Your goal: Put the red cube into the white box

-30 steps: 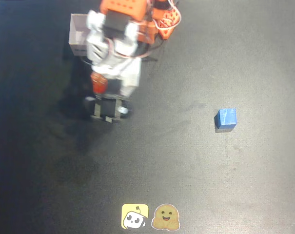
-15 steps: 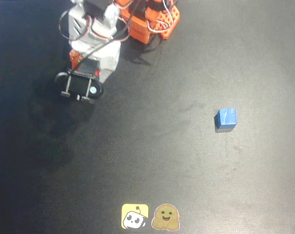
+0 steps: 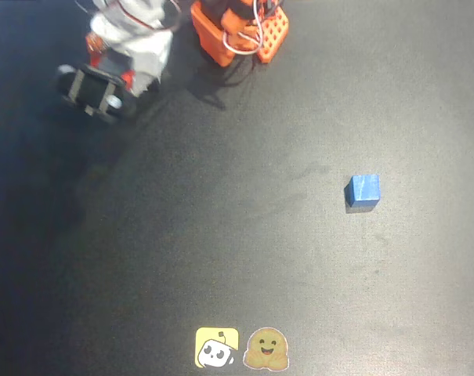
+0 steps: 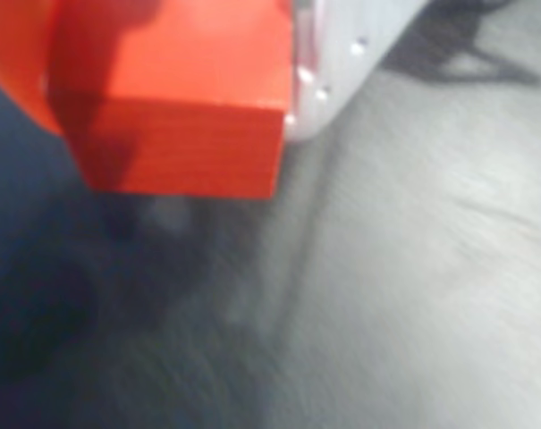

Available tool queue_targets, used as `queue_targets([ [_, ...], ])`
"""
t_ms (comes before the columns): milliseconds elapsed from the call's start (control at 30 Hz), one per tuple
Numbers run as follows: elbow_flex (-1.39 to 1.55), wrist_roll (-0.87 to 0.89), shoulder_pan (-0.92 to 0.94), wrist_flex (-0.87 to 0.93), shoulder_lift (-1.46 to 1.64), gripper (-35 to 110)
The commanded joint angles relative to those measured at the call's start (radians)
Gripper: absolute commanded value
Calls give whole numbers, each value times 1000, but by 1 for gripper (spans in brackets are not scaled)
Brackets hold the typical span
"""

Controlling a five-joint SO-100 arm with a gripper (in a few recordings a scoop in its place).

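In the wrist view the red cube (image 4: 190, 134) fills the upper left, clamped between an orange finger (image 4: 15, 63) on its left and a white finger (image 4: 342, 63) on its right, so my gripper (image 4: 176, 80) is shut on it above the dark mat. From overhead, my gripper (image 3: 103, 78) hangs at the top left of the table, under the white wrist and the black camera mount (image 3: 92, 92). The white box is hidden; the arm covers the spot at the top left.
A blue cube (image 3: 364, 190) sits alone on the right half of the black mat (image 3: 244, 235). The orange arm base (image 3: 240, 27) stands at the top centre. Two stickers, yellow (image 3: 216, 348) and brown (image 3: 266, 348), lie at the bottom edge.
The arm has swung up and to the left in the overhead view, carrying the gripper from left of centre to the top-left corner. The white box, seen one second ago, is now covered.
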Motion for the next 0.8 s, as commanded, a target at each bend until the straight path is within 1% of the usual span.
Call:
queue_targets([
  [0, 3, -49, 64, 14, 15, 0],
  [300, 37, -126, 219, 84, 38, 0],
  [500, 84, -190, 305, 86, 60, 0],
  [767, 192, -156, 302, 94, 195, 0],
])
